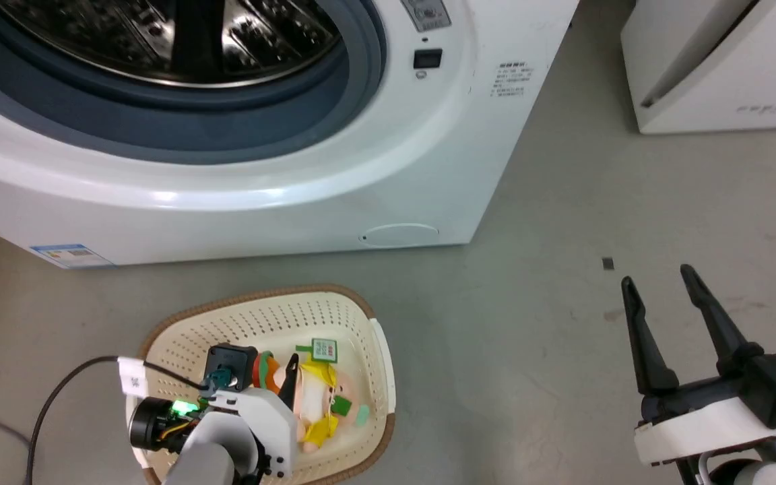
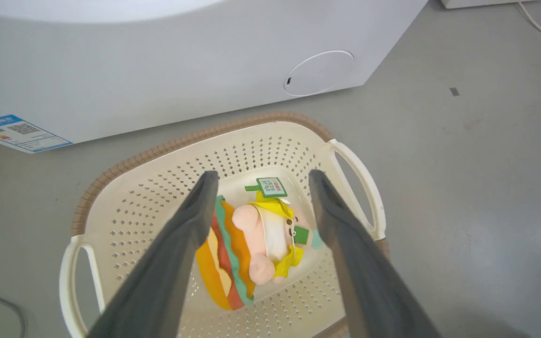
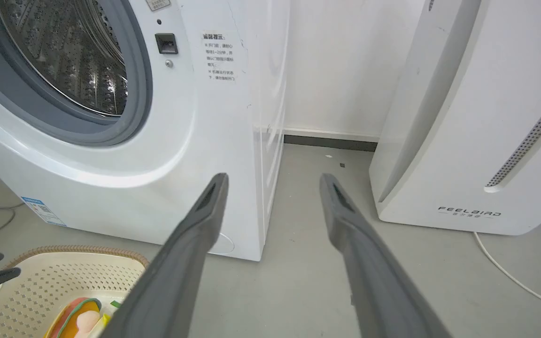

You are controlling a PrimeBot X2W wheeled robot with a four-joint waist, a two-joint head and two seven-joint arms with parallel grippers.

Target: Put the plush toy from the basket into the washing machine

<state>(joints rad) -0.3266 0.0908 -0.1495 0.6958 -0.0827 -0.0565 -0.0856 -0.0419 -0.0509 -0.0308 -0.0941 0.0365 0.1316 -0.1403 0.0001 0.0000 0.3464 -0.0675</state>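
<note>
- Your left hand [image 2: 262,174] is open, its two fingers spread wide and pointing down into the basket [image 2: 158,150].
- The plush toy [image 2: 251,239] lies on the basket's bottom, directly between those fingers in the left wrist view. One finger overlaps the burger's orange edge and the other sits just beside the peach-pink side.
- You cannot tell whether either finger touches the toy.
- The toy's paper tag [image 2: 271,187] points toward the washing machine [image 1: 294,182].
- The basket stands on the floor [image 1: 563,337] just in front of the washing machine. The porthole is open, showing the steel drum [image 1: 159,34].
- Your right hand [image 1: 656,276] is open and empty over bare floor, well apart from the basket.
- A white appliance [image 3: 463,141] stands to the washing machine's right.
</note>
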